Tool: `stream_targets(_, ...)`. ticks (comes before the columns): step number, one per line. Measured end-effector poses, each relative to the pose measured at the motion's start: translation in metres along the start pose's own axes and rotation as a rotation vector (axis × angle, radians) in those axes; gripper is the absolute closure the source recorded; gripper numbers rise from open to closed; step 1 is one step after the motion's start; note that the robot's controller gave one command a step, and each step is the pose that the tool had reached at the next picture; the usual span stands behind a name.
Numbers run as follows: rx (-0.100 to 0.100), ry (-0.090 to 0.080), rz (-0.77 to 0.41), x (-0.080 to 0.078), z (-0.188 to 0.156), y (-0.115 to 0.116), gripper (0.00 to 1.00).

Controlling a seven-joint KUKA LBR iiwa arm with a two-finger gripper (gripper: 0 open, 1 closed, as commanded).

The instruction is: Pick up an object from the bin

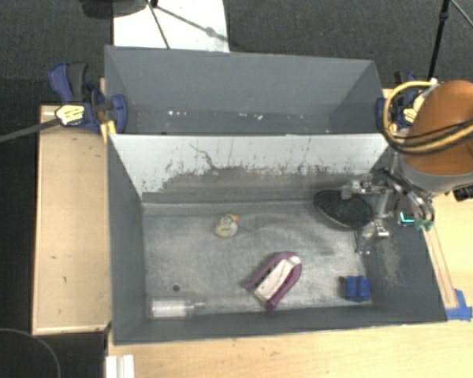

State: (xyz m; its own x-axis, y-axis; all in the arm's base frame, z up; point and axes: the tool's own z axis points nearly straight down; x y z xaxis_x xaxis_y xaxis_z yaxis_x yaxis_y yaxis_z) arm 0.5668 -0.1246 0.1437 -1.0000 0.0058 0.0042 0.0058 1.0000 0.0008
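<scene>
The scuffed grey metal bin (244, 164) is sparsely filled, its few things lying well apart on the floor, and my arm reaches in from the right under its orange cover (449, 124). The end effector (369, 235) hangs low at the right side of the floor, just beside the right end of a flat black oval thing (339, 208) that lies at the foot of the back wall. I cannot tell from here whether the end effector is wide or narrow, and I see nothing held in it. That black oval is the nearest candidate, so I treat it as the pick. I judge it light, thin and probably rubbery or soft plastic, so it may flex and may sit too flush with the metal to get under. Its matte look suggests fair grip rather than slip, and nothing about it seems fragile. Its long axis runs roughly left to right, dipping a little toward the right; both ends look rounded, so I cannot name a front. I would take it across the short axis near the right end, which is closest. Elsewhere lie a small blue block (355, 288) at front right, a purple-and-white elongated thing (274, 279) set diagonally at front centre, a small pale round thing (227, 226) mid-floor, and a clear tube (173, 309) along the front left
</scene>
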Motion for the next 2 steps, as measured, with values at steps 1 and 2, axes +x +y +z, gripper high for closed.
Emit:
stream_targets(1, 0.001, -0.01, 0.136, 0.0002, 0.0735, -0.0066, 0.0)
stream_targets(2, 0.001, -0.007, 0.129, 0.0005, 0.0714, -0.0066, 1.0)
